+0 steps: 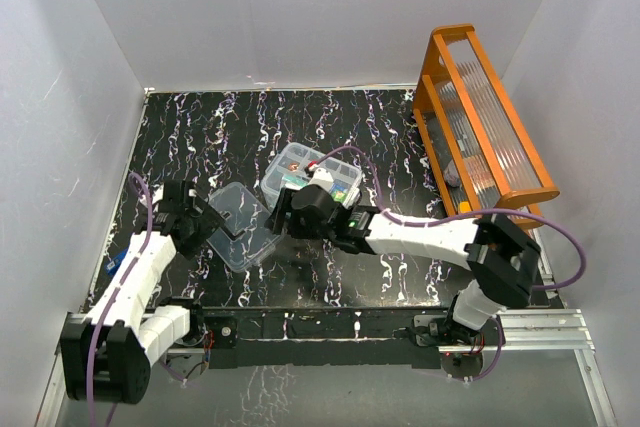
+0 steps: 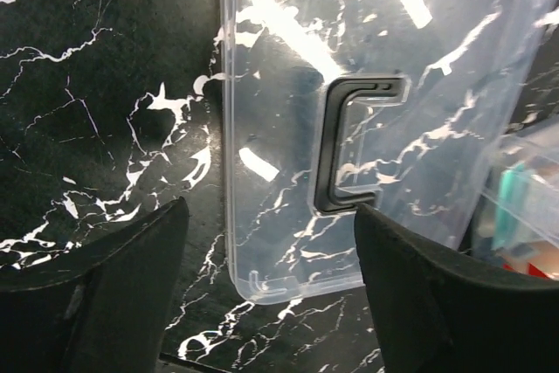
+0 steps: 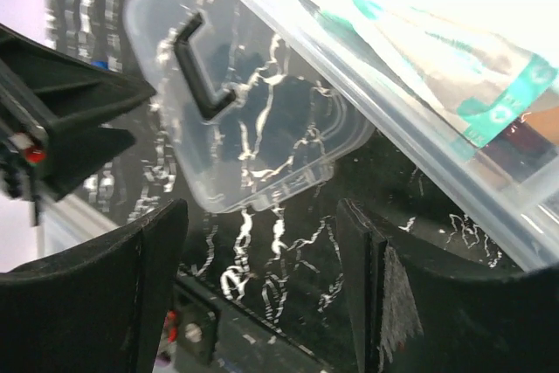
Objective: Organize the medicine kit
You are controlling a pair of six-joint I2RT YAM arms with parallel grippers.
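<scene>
Left gripper [image 2: 269, 216], fingers apart, hovers over the clear plastic black-handled lid [image 2: 288, 120] centre-frame; right gripper [image 3: 260, 216], likewise spread, beside the clear rectangular box [image 3: 419, 141].

1. left arm [image 1: 135, 272]: white links, black joints; rises from its base at the lower left of the top view and leans up and right toward centre-left. 2. left gripper [image 1: 205, 219]: black, jaws spread wide, its fingers [image 2: 105, 303] at the two lower corners of the left wrist view, nothing clamped between them. 3. right arm [image 1: 430, 239]: folded at a black elbow at lower right, white forearm reaching left, near level, to frame centre. 4. right gripper [image 1: 283, 215]: black, jaws apart, fingers [image 3: 87, 303] along the bottom of the right wrist view, empty.
</scene>
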